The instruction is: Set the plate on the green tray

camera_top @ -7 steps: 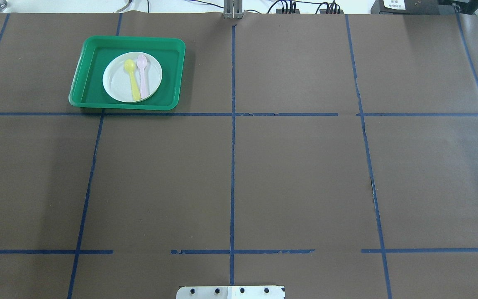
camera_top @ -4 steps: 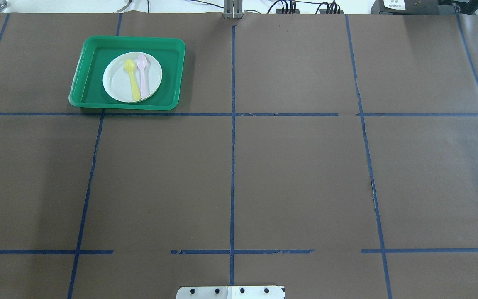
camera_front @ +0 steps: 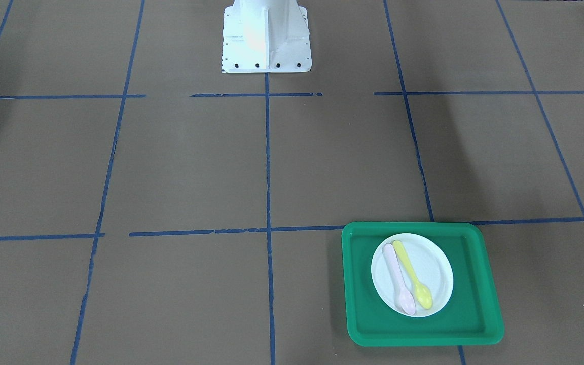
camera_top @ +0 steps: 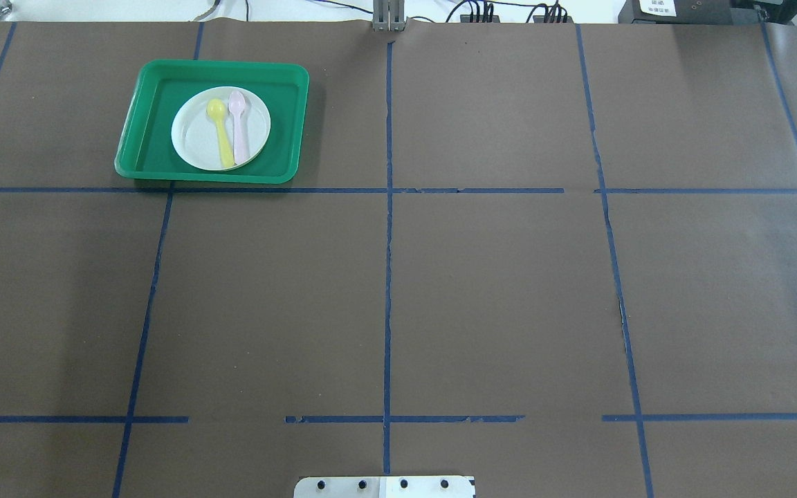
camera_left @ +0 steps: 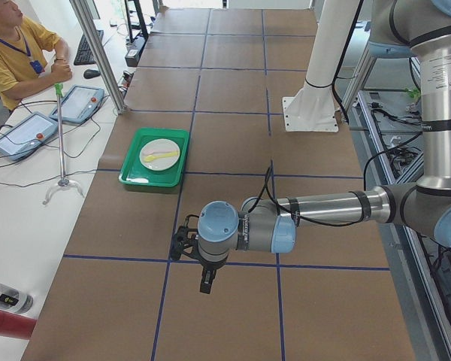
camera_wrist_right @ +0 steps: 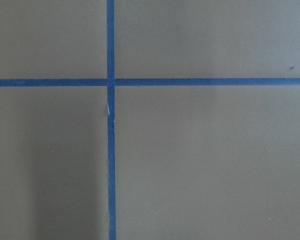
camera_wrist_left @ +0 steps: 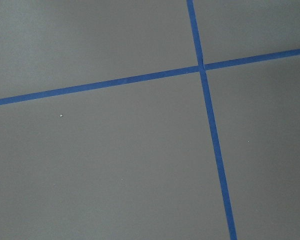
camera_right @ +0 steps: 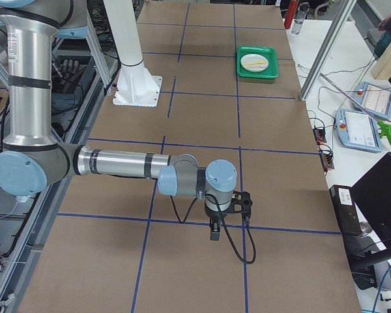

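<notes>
Overhead exterior view: the plate [camera_top: 192, 142] is small, round and white with a shallow raised rim, and it lies flat inside the green tray [camera_top: 155, 151], roughly at its middle, at the table's far left. A yellow spoon [camera_top: 219, 133] and a pink spoon [camera_top: 238, 126] rest side by side on the plate. A white label [camera_top: 658, 5] on a dark box beyond the table's far edge is too small to read. The left gripper [camera_left: 205, 284] and the right gripper [camera_right: 214, 235] hang over bare table well apart from the tray; whether their jaws are parted or closed cannot be told.
</notes>
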You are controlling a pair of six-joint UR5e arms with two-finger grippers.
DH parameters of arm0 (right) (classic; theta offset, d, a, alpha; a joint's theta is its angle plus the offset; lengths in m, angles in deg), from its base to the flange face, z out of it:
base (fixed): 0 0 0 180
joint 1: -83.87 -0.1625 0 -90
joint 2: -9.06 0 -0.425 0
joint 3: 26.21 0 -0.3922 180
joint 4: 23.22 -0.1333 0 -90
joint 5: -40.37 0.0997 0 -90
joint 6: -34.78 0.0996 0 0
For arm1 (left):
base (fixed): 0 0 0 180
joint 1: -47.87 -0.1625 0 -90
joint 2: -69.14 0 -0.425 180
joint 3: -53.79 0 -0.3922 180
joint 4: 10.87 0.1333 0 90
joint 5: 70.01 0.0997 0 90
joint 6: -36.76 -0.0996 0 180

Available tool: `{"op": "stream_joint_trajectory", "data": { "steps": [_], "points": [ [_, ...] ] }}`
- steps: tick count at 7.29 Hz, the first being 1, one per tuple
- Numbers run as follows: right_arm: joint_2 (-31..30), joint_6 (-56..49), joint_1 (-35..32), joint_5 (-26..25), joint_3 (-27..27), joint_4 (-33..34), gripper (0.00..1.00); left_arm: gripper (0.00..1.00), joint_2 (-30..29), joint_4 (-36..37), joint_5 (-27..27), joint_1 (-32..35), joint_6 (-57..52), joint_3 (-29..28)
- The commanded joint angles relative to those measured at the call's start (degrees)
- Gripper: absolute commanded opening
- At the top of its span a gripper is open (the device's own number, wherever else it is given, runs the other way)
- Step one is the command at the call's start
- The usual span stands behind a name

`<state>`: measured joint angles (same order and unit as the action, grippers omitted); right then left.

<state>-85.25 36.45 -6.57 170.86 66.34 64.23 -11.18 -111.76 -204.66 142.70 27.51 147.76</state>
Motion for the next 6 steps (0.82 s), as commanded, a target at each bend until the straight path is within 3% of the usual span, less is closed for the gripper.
{"op": "stream_joint_trajectory", "data": {
  "steps": [1, 6],
  "points": [
    [0.00, 0.00, 0.00, 0.03, 0.00, 0.00, 1.00, 1.00, 0.25, -0.10, 0.00, 0.00, -0.16, -0.01],
    [0.00, 0.00, 0.00, 0.03, 0.00, 0.00, 1.00, 1.00, 1.38, -0.10, 0.00, 0.00, -0.25, -0.01]
  ]
}}
